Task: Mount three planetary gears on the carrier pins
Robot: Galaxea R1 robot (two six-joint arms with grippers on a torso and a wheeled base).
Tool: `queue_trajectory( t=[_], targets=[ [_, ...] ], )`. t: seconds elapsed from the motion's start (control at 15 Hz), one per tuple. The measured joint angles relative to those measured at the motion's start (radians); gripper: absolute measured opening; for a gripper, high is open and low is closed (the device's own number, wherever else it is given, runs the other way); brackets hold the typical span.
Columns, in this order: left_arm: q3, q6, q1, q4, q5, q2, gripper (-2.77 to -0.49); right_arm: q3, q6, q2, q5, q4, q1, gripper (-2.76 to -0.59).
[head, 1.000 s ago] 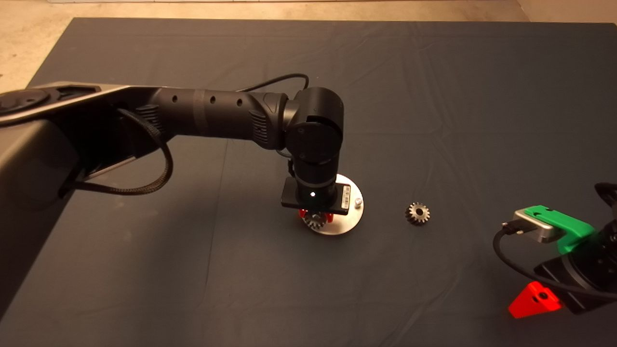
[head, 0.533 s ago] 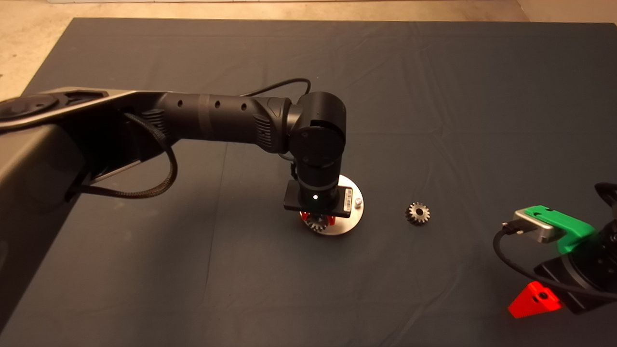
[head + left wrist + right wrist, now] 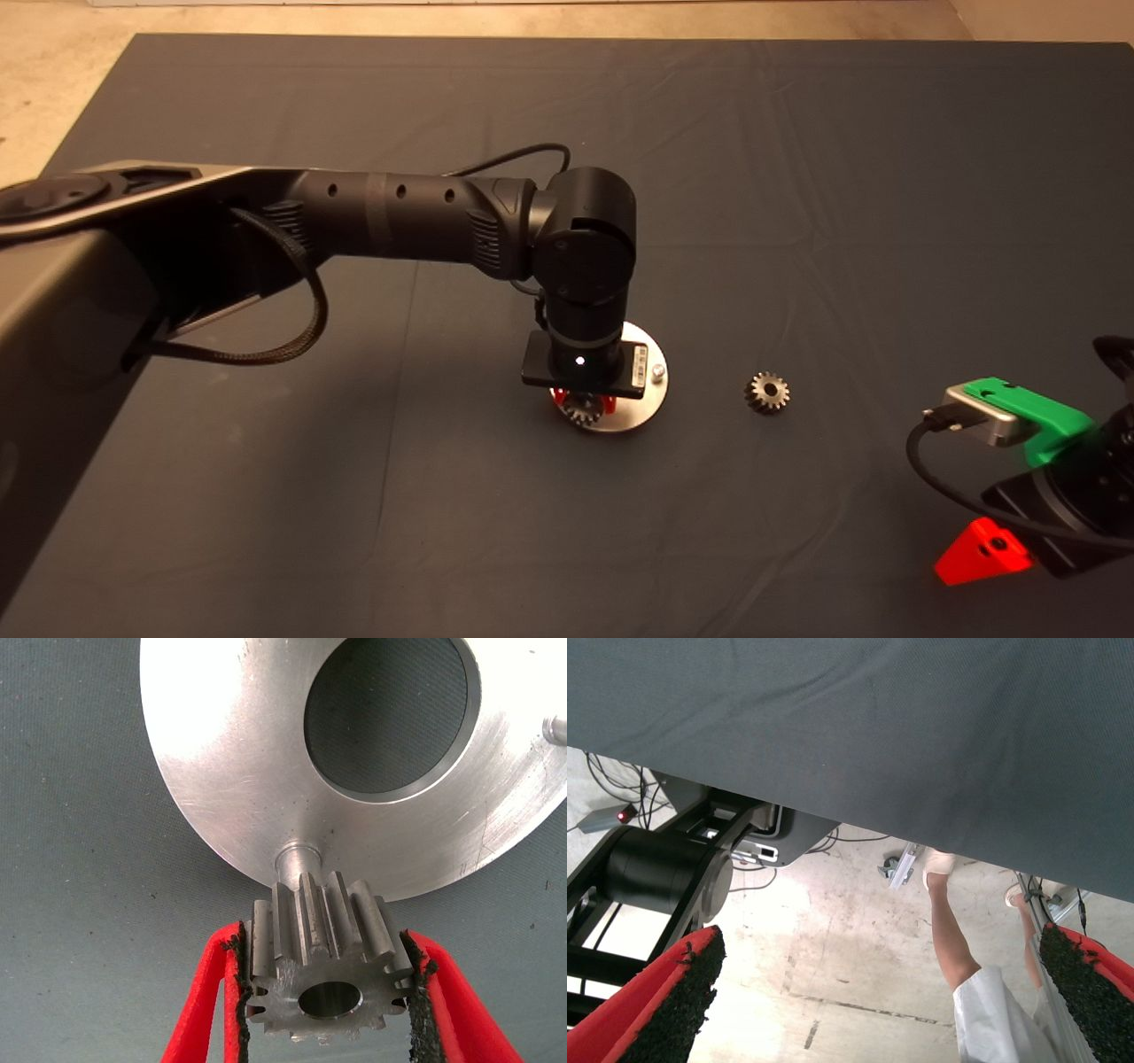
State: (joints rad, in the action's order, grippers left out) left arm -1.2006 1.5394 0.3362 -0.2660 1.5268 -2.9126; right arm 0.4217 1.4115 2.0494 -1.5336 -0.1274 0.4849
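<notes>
Your left tool (image 3: 326, 992) is clamped on a small grey toothed steel gear (image 3: 323, 966), pads (image 3: 237, 992) pressing both flanks, low over the near rim of the flat shiny silver disc (image 3: 230, 753) on the dark-matted desk (image 3: 797, 177). The short silver pin (image 3: 297, 859) stands just beyond the gear's bore, not inside it, so the gear is not seated. A second gear (image 3: 767, 392) lies loose on the mat, beside the disc; another bare pin (image 3: 657, 371) shows at the disc's far edge. Your right tool (image 3: 877, 1010) is parked at the lower right desk edge, fingers spread wide, a person's legs (image 3: 957, 939) beyond. Risks: bore off-centre jams on the pin top; letting go early tips the gear off; pushing sideways slides the unfixed disc.
</notes>
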Motion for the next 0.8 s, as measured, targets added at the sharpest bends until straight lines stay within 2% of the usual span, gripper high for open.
queue_trajectory(
  t=[0.8],
  targets=[
    [-0.004,-0.003,0.001,0.004,-0.001,-0.002,-2.45,0.000,0.000,0.000,0.000,0.000,0.000,-0.71]
  ],
)
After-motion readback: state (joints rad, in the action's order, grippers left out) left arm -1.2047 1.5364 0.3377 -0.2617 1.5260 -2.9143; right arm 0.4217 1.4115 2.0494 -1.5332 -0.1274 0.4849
